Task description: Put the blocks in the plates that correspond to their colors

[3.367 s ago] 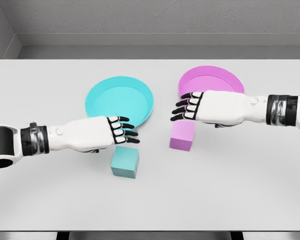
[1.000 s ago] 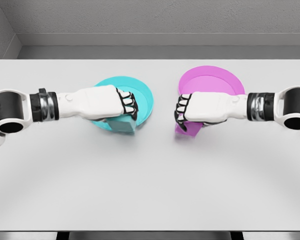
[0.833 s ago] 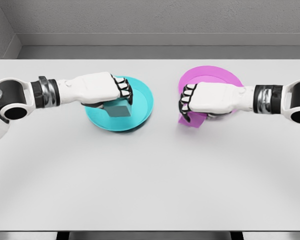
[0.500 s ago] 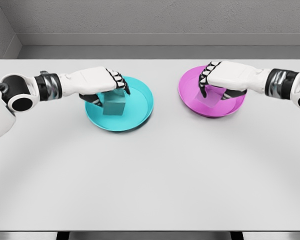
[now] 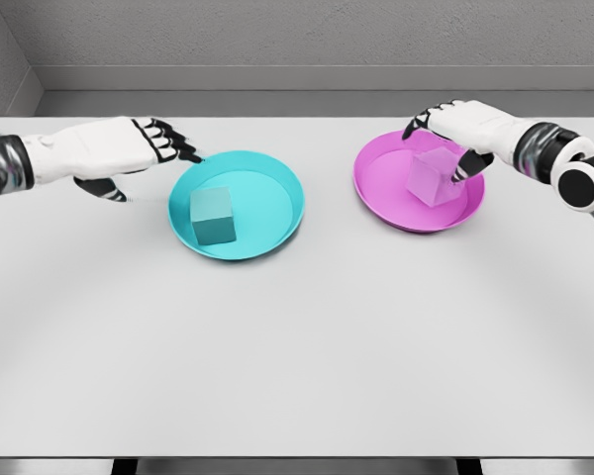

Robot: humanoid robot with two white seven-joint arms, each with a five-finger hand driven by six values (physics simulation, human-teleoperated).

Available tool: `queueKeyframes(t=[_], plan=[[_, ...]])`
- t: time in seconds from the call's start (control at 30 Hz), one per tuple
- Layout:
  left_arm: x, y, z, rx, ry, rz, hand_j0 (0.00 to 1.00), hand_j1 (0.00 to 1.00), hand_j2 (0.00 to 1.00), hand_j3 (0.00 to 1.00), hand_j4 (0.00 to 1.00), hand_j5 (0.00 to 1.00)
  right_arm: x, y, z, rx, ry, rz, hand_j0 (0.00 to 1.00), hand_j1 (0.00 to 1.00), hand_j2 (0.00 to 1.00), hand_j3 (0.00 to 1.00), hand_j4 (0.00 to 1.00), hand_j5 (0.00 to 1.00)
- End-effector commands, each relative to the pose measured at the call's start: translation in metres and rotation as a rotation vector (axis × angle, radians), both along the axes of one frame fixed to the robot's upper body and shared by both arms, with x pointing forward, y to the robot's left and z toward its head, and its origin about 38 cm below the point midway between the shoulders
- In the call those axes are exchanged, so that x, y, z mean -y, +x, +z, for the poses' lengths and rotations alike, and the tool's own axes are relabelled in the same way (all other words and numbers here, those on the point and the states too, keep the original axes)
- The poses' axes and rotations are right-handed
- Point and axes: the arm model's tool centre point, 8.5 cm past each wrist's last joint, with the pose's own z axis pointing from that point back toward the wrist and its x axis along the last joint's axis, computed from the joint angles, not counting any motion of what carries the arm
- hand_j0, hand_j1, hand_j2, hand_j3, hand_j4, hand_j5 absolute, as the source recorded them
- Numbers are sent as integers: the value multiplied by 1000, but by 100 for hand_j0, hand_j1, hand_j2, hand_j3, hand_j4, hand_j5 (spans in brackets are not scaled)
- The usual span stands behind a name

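Maybe the right hand (image 5: 462, 127), its fingers loosely spread and seemingly touching the pink cube (image 5: 432, 176) in the pink plate (image 5: 381, 183) by the tabletop's far edge, lets it go there; the left hand (image 5: 109, 150), fingers wide, holds nothing beside the teal plate (image 5: 277, 203) with its teal cube (image 5: 213, 217).

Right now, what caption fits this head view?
Teal block sits in teal plate, pink block in pink plate.

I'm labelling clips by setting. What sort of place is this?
Likely a simulated tabletop test cell, not a real room: a bare white table, plain grey walls, flat rendered surfaces. On it only a cyan plate and pink plate, each holding a matching block.
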Motion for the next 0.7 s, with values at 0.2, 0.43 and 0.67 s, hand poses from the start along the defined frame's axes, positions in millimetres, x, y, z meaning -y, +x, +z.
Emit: queueKeyframes(t=[0.2, 0.43, 0.67], plan=[[-48, -28, 12, -17, 24, 62, 100, 100, 100, 100, 100, 100, 32, -12, 45, 105, -17, 5, 100, 100, 100, 100, 100, 100], [-56, -31, 7, -30, 24, 80, 100, 100, 100, 100, 100, 100, 93, -72, 49, 121, -29, 246, 100, 100, 100, 100, 100, 100], [-56, -31, 6, -33, 24, 82, 100, 100, 100, 100, 100, 100, 101, -90, 26, 66, -51, 309, 100, 100, 100, 100, 100, 100]])
